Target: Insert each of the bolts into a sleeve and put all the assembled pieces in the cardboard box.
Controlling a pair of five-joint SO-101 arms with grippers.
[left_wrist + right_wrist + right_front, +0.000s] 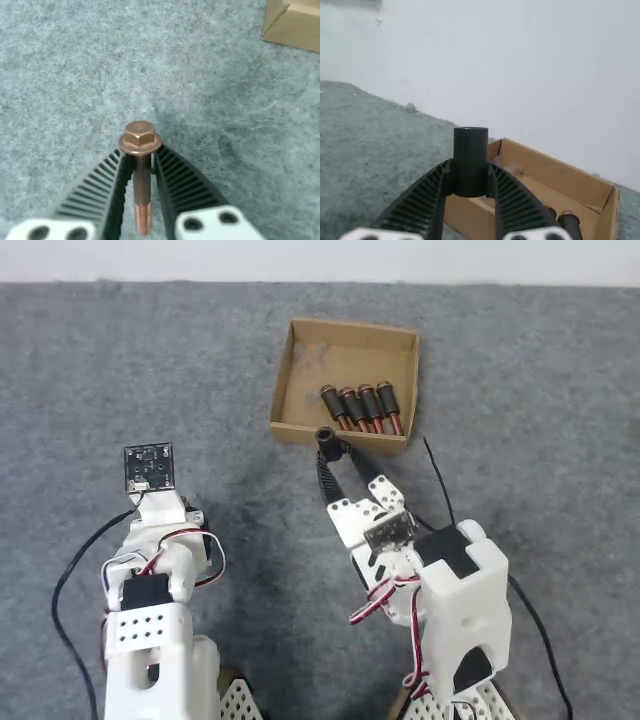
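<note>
Copper bolt (142, 190) clamped in left gripper (141, 154), apart from cardboard box (283, 380); right gripper (470, 169) clenches black sleeve (470, 150) just beside box's front wall; four assembled pieces (360, 407) inside.

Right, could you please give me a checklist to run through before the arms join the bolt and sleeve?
1. Grip on bolt by left gripper: ok, shut on its shaft.
2. Grip on sleeve by right gripper: ok, sleeve upright.
3. Alignment of bolt and sleeve: not ok, they are far apart; the sleeve is by the near wall of the box.
4. Bore of sleeve clear: cannot tell.
5. Room in box: ok, four pieces fill one side, with bare floor beside them.
</note>
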